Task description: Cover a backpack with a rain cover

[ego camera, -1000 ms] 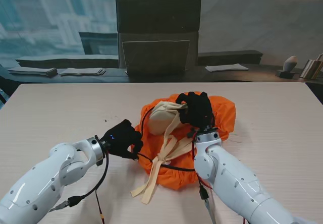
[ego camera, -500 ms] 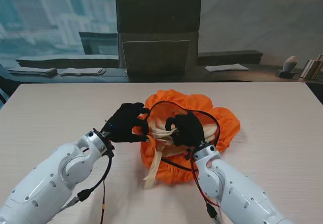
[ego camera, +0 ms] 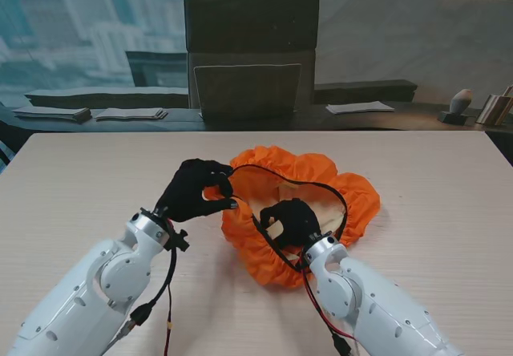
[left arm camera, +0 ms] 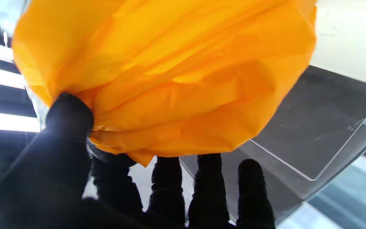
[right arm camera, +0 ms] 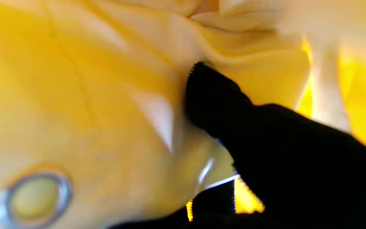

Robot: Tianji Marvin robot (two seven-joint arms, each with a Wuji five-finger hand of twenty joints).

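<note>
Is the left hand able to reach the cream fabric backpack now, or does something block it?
Probably not directly: the left hand is pinching the orange rain cover's rim, and the backpack is visible inside the cover.

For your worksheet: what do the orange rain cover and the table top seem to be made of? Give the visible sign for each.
Rain cover: apparently thin synthetic fabric, perhaps nylon; it crumples into soft folds, has a slight sheen, and light glows through it in the left wrist view. Table top: looks like pale wood-grain laminate or veneer, matte with fine straight streaks.
</note>
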